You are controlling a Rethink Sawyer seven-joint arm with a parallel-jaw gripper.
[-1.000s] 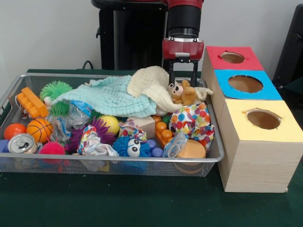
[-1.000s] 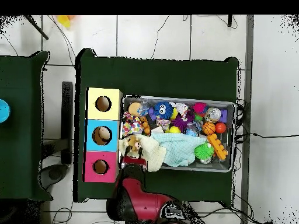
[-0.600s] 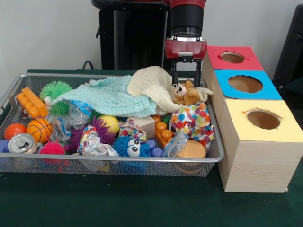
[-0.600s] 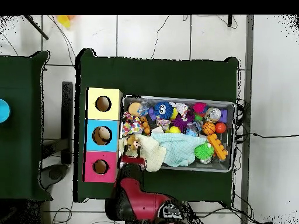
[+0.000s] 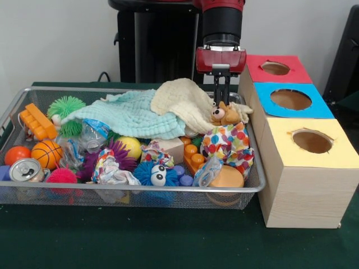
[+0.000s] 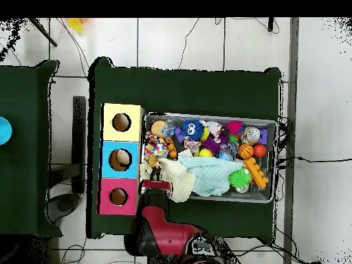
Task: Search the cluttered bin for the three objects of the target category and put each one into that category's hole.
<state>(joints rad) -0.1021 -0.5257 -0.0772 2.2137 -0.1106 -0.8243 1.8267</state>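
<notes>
Now the gripper (image 5: 222, 98) has closed: its fingers, wide apart a second ago, stand together just above the plush toy (image 5: 225, 114) (maybe pinching its head). The toy lies below it in the bin (image 5: 140, 193), not lifted yet.

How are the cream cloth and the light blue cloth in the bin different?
The cream cloth is bunched into a mound beside the small plush toy; the light blue cloth spreads out flatter and wider. The cream cloth lies partly on top of the light blue cloth. Both are soft, textured fabrics draped over other items at the back of the wire bin.
</notes>
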